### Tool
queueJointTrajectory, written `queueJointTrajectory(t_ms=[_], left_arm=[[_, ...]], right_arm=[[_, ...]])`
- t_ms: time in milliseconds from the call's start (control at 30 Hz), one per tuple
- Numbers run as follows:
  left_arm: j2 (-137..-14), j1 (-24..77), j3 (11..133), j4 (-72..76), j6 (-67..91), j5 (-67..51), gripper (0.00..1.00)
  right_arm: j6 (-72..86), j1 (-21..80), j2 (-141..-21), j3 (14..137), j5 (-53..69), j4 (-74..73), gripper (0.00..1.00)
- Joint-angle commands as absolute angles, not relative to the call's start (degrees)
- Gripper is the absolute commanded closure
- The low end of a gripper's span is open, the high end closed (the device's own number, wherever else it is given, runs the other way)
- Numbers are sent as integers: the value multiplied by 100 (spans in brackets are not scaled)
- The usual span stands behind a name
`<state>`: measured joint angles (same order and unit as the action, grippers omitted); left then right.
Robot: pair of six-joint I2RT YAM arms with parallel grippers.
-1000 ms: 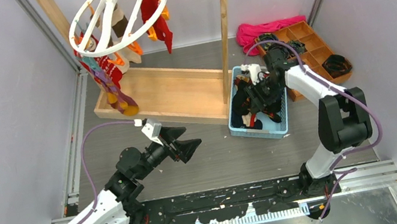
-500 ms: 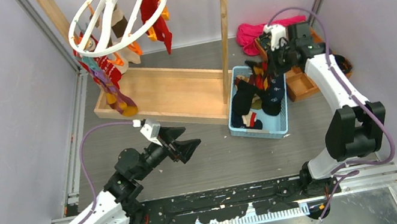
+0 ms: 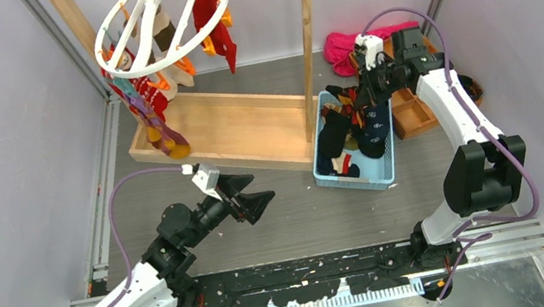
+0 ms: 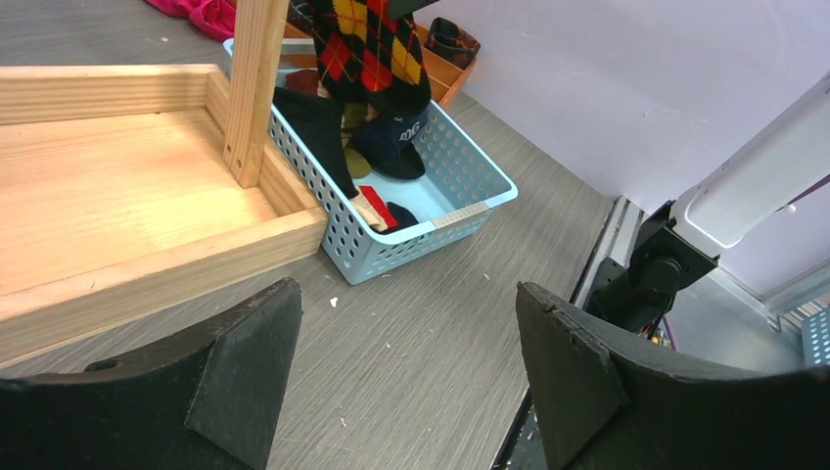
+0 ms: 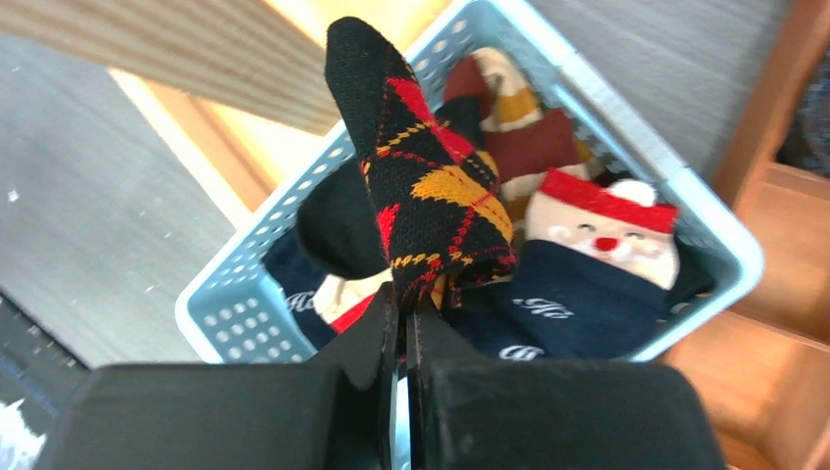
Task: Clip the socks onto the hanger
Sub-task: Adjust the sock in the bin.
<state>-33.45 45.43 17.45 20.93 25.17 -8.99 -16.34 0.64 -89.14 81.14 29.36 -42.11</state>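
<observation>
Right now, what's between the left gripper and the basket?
Only bare floor lies between the left gripper and the basket, as the left wrist view shows.

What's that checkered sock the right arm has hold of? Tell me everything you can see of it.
The argyle sock is a black knit with red and yellow-orange diamonds crossed by thin yellow lines. The right gripper is shut on one end, so it hangs limp over the blue basket of other socks. Whether its free end touches those socks cannot be told.
</observation>
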Motion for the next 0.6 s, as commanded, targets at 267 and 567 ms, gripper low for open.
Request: queueJointTrajectory(t_ms=[267,567], left_arm=[[-3390,4572,1767,2232,2445,-847,18],[-3757,4570,1907,2373,2446,-1006,19]], right_arm=[[-2128,-106,-8668,7113,1559,-4543,95],[-2270,-77,-8159,7248,1925,-4635,54]])
